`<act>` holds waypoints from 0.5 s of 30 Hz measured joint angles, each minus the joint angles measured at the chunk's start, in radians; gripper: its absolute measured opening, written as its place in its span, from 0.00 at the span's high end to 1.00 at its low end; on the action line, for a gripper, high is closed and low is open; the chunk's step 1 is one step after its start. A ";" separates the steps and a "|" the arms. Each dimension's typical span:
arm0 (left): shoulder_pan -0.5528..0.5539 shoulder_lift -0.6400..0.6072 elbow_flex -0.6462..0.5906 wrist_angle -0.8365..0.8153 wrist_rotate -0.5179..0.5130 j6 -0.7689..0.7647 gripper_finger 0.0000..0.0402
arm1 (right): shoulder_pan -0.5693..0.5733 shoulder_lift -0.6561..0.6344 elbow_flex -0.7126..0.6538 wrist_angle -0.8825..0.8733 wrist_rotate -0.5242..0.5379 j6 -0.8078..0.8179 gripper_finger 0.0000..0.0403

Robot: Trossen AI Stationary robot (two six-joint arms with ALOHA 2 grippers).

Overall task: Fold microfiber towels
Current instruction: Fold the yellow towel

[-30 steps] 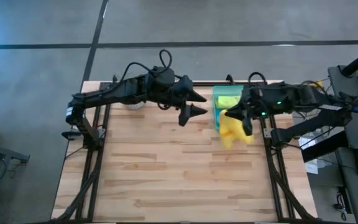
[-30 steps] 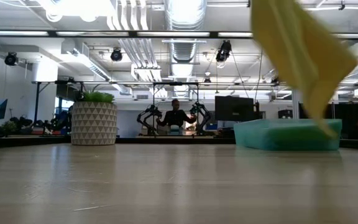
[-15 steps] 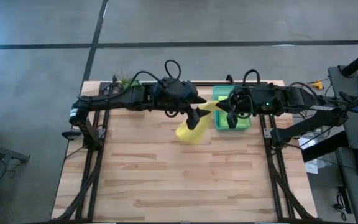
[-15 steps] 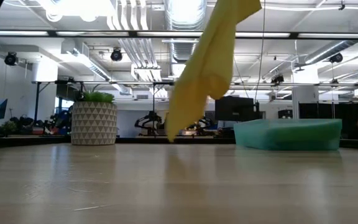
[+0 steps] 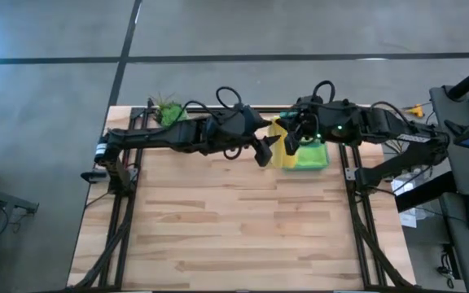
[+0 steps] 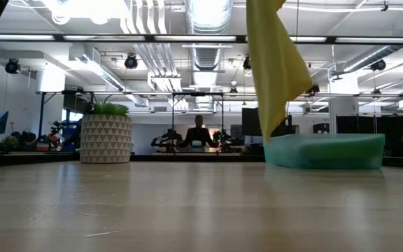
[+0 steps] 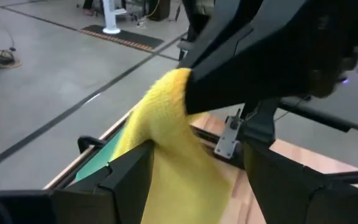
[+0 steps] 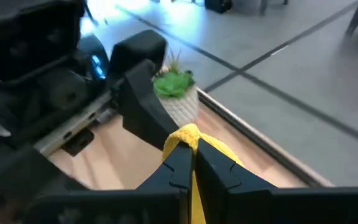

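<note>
Right wrist view showed the right gripper [image 8: 188,158] pinched shut on the yellow towel [image 6: 275,63], which hung above the table at about one o'clock beside the green bin [image 5: 309,156]. The left gripper [image 7: 194,180] straddled the cloth, fingers spread. A shallow corner pinch could slip, dropping it crumpled.

Yellow towel [image 7: 166,140] nubby matt cloth; table [image 5: 243,220] pale planked wood; bin [image 6: 324,150] translucent plastic.

Two matte-black jointed arms with looping black cables; the right arm [image 5: 357,126] shows small green lights.
</note>
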 joint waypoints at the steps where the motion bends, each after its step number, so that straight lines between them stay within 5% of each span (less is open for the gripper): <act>1: 0.001 0.006 0.000 0.001 -0.005 0.000 0.42 | 0.000 0.015 0.026 -0.034 0.008 -0.025 0.98; 5: 0.000 0.006 -0.002 -0.036 -0.133 -0.023 0.42 | 0.001 0.068 0.153 -0.219 0.122 -0.027 0.98; 10: 0.000 0.003 0.000 -0.035 -0.179 -0.001 0.43 | 0.000 0.131 0.283 -0.309 0.113 -0.095 0.98; 15: 0.003 0.010 -0.002 -0.012 -0.084 0.031 0.47 | -0.006 0.154 0.390 -0.342 -0.006 -0.134 0.98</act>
